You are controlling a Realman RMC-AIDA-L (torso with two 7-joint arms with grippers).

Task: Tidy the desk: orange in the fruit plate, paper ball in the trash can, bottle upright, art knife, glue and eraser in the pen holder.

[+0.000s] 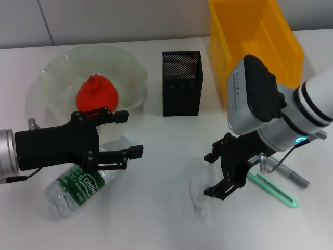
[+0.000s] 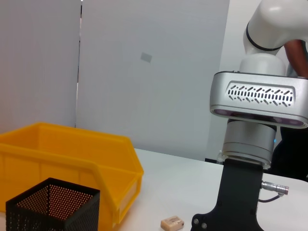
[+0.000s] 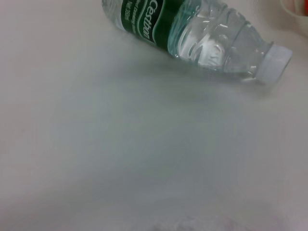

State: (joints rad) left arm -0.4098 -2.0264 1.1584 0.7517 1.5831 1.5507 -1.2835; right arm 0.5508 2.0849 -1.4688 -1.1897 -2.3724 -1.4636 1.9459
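The black mesh pen holder [image 1: 181, 83] stands upright mid-desk, and I'll place the rest from it. Close on its right, with only a narrow strip of white table [image 1: 156, 219] between, rises the yellow trash can [image 1: 254, 47], whose far end runs off the top edge of the head view. To the left of the holder, a little apart, the scalloped fruit plate [image 1: 52, 78] holds the orange [image 1: 97, 92]. Nearer the robot than the plate, the bottle [image 1: 78, 185] lies on its side, cap toward the holder, under the left gripper [image 1: 132, 134], whose two black fingers stand spread apart with nothing between them, hovering over the bottle's neck end. Forward and right of the holder, the right gripper [image 1: 210, 174] points down with its jaws parted and empty, right beside the pale paper ball [image 1: 200, 192]. Past that wrist lie a green art knife [image 1: 273, 188] and a grey glue stick [image 1: 291, 176]. The widest bare stretch of desk is between the two grippers, in front of the holder. Only the left wrist view shows the tan eraser [image 2: 172, 223], on the table beside the bin's corner; only the right wrist view shows the bottle's white cap clearly.
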